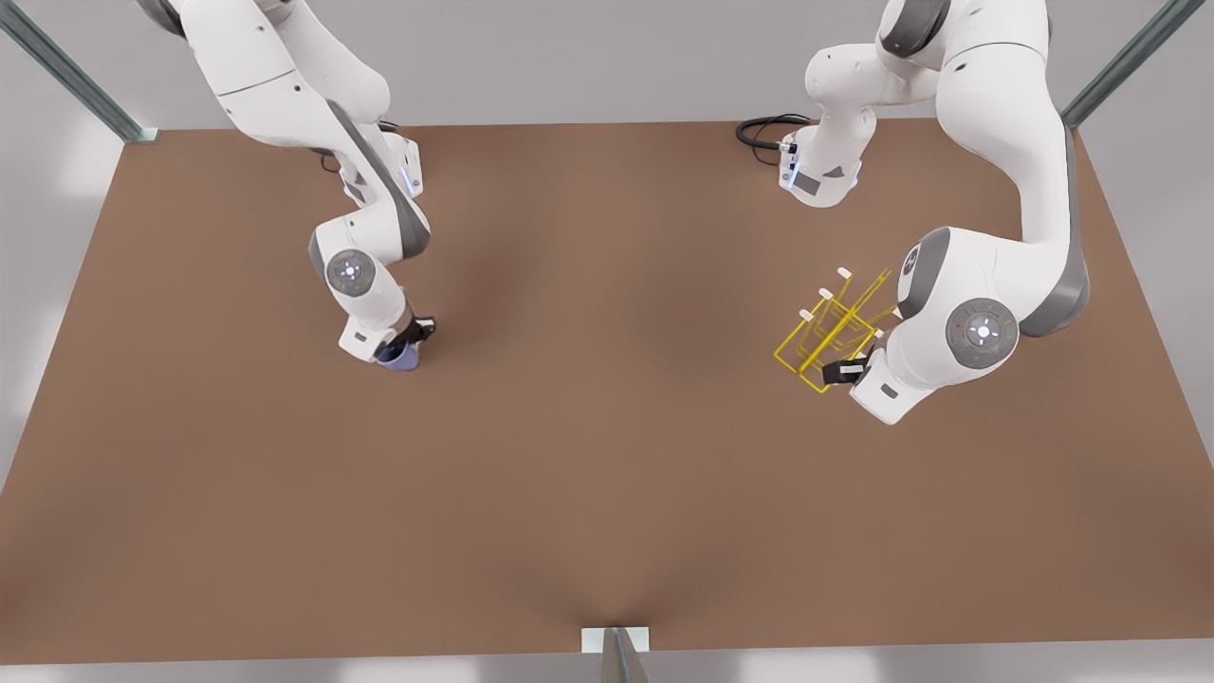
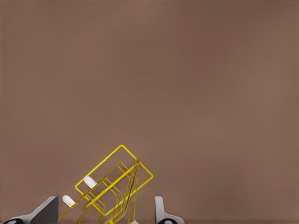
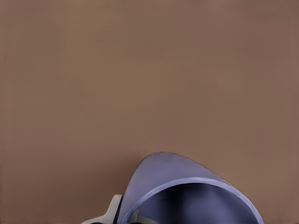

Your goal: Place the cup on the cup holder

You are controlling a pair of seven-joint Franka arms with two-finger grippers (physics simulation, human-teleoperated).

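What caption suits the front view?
Right pincer at the cup; left pincer at the yellow holder.

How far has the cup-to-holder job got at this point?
Done: both things look grasped. The right end effector sits at the cup, its rim close in the right wrist view, apparently gripped. The left end effector straddles the holder, wires between its fingers. In hand: bringing them together. Left: the cup is far across the table, on no prong.

cup (image 1: 399, 357) left, cup holder (image 1: 833, 324) right, table (image 1: 607, 455)
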